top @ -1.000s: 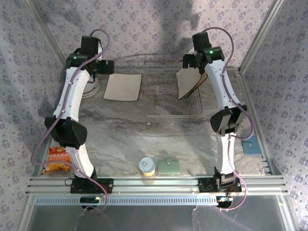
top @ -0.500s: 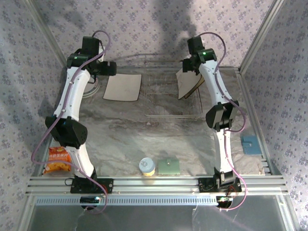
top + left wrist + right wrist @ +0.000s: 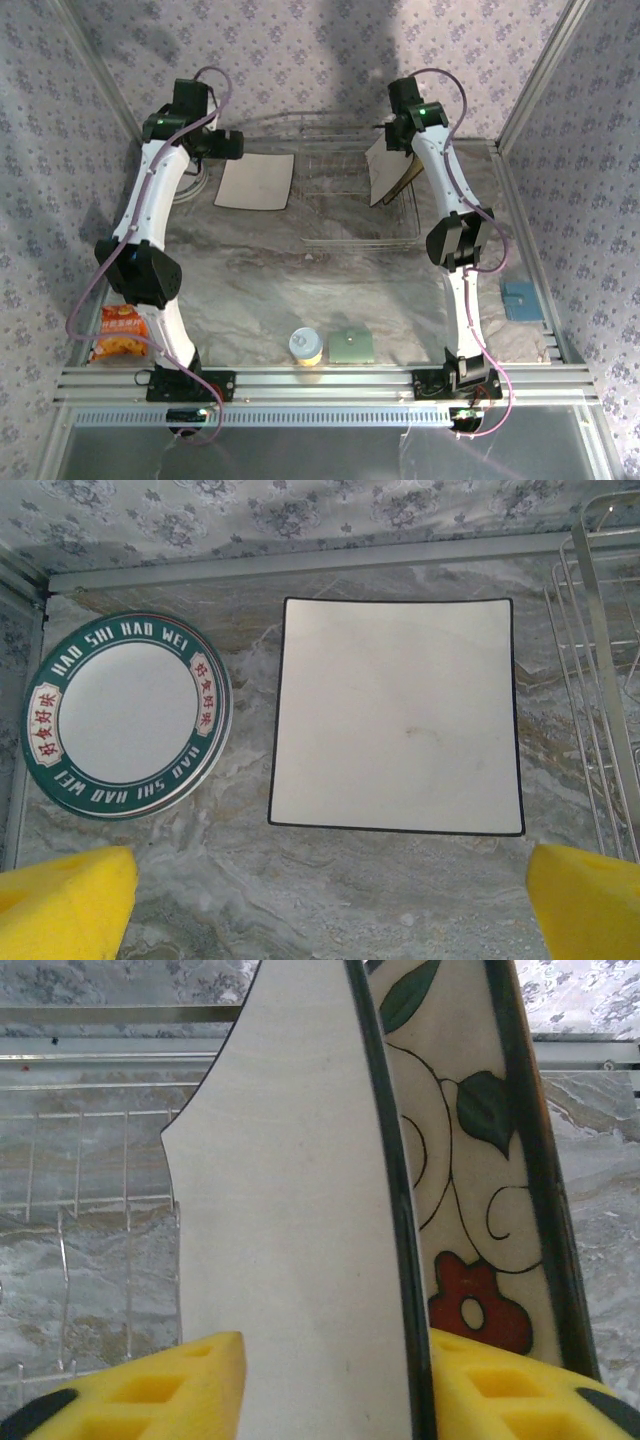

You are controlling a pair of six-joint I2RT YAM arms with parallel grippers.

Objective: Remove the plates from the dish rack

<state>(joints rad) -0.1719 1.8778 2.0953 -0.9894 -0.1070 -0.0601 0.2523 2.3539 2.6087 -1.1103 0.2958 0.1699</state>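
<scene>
While two square plates stand in the silver wire dish rack [image 3: 360, 242], the right end effector [image 3: 335, 1385] straddles the plain one.
Its target, the plain cream square plate [image 3: 290, 1210], stands on edge, dark rim running straight out between the yellow pads [image 3: 150, 1385]. The flower-printed cream square plate [image 3: 450, 1210] leans just beside it on the right. The pads sit close on either side; whether they pinch yet cannot be told. The left end effector [image 3: 325, 910] hangs wide apart over a flat cream square plate [image 3: 395, 715] and a green-rimmed round plate [image 3: 125, 715] on the marbled table [image 3: 250, 580]. Judgement: the right arm is nearer and the lift goes upward.
</scene>
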